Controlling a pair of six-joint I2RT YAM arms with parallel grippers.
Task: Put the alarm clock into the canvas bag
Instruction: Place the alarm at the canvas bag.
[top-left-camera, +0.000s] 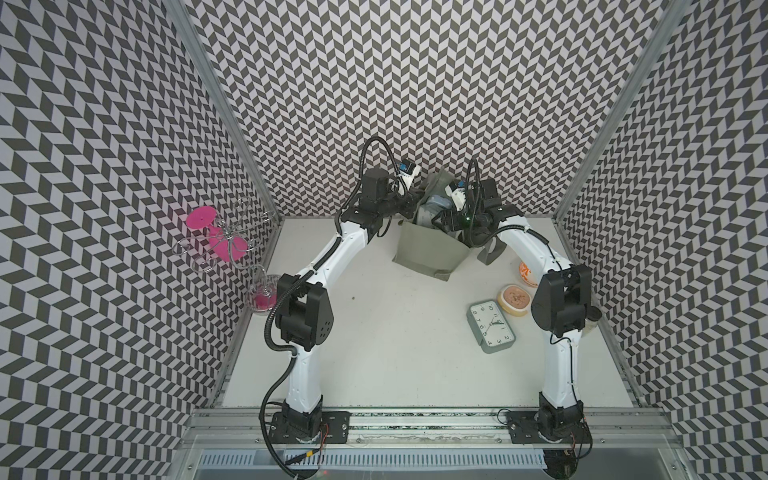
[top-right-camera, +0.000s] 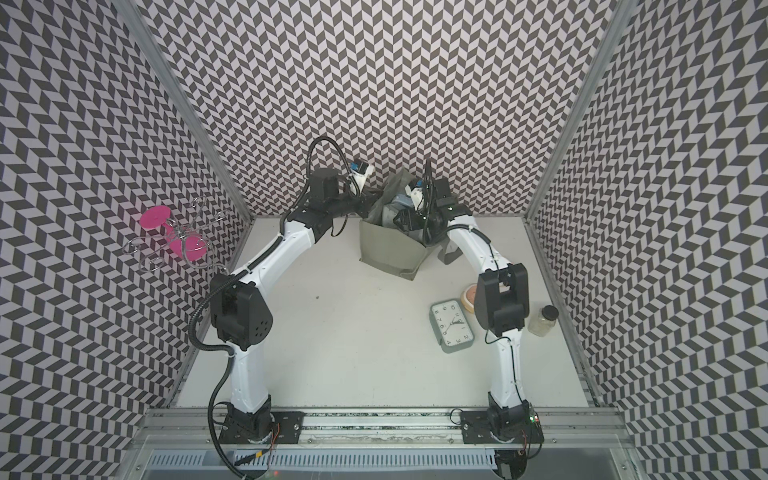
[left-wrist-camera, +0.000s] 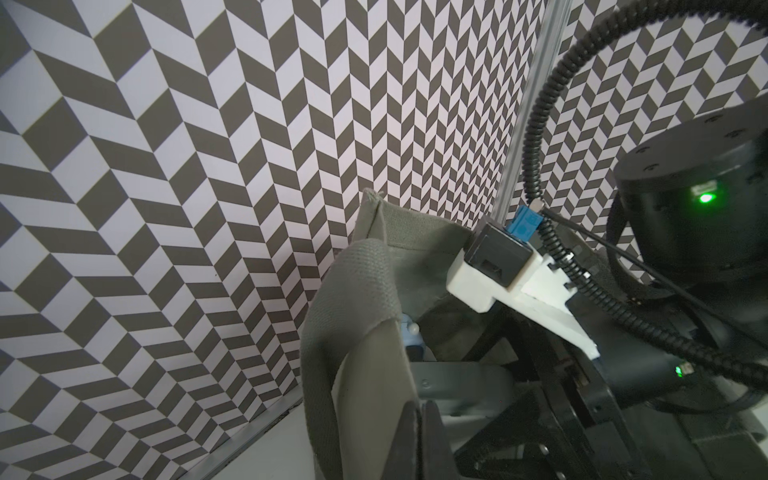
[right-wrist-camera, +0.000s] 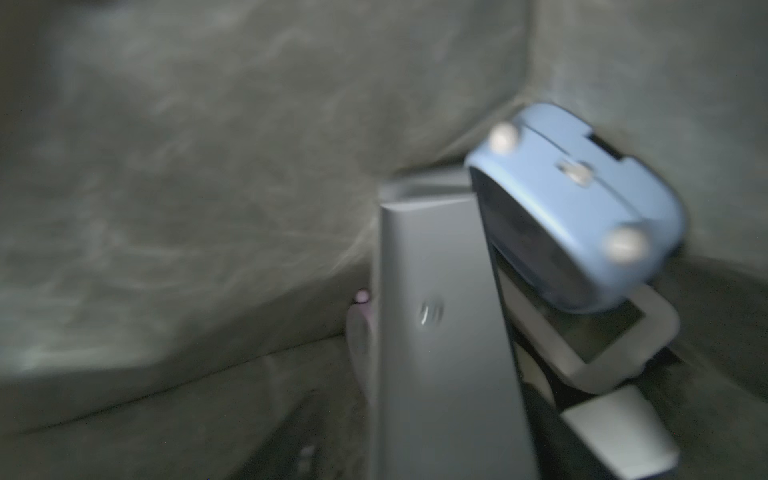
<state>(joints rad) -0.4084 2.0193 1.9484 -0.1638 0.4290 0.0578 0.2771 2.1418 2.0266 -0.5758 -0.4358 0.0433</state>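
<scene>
Right pincer (top-left-camera: 444, 219) hangs in the mouth of the canvas bag (top-left-camera: 428, 249); its jaws show only at the bottom edge (the wrist view is blurred), so I cannot tell whether they are parted or gripping. Just ahead of it, inside the bag, the blue alarm clock (right-wrist-camera: 573, 208) sits tilted, long axis slanting, leaning on a grey slab (right-wrist-camera: 436, 332). Left pincer (left-wrist-camera: 419, 419) is clenched on the bag's cloth, holding the mouth wide. By my judgement the right arm is nearer, and its next move is straight back out.
</scene>
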